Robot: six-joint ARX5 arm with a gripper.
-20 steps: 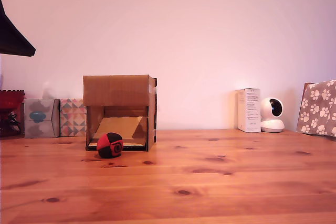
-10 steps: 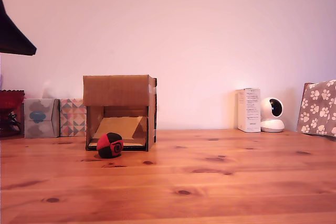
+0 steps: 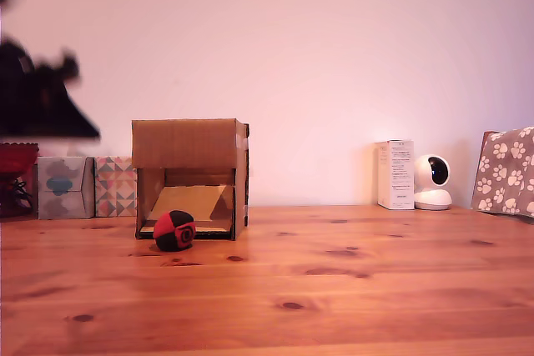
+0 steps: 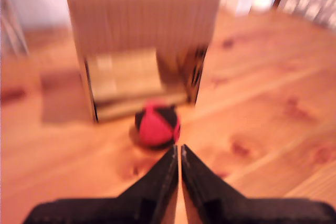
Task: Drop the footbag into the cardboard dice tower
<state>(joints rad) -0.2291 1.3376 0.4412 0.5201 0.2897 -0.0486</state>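
So the table is the biggest thing here, knotty orange pine filling the whole lower half of the exterior view, with a plain pale wall behind it.

Next up, the tower. It's a brown cardboard box sitting toward the exterior view's left, open front facing us, and you can see the slanted ramp inside. Dark tape runs down its edges. In the wrist view the tower is blurry but clearly straight ahead.

The arm is a dark smear at the exterior view's far left, above the table and too blurred to make out any detail. From the wrist view, the gripper has its two black fingers nearly pressed together, just a thin slit between them, and nothing in it.

Along the wall: two tissue boxes just left of the tower, a paw-print bag at the right edge, a white carton and a little white camera beside it.

Smallest, the footbag. It's red and black, lying on the table right at the tower's open front. In the wrist view the footbag sits just past the fingertips, apart from them.
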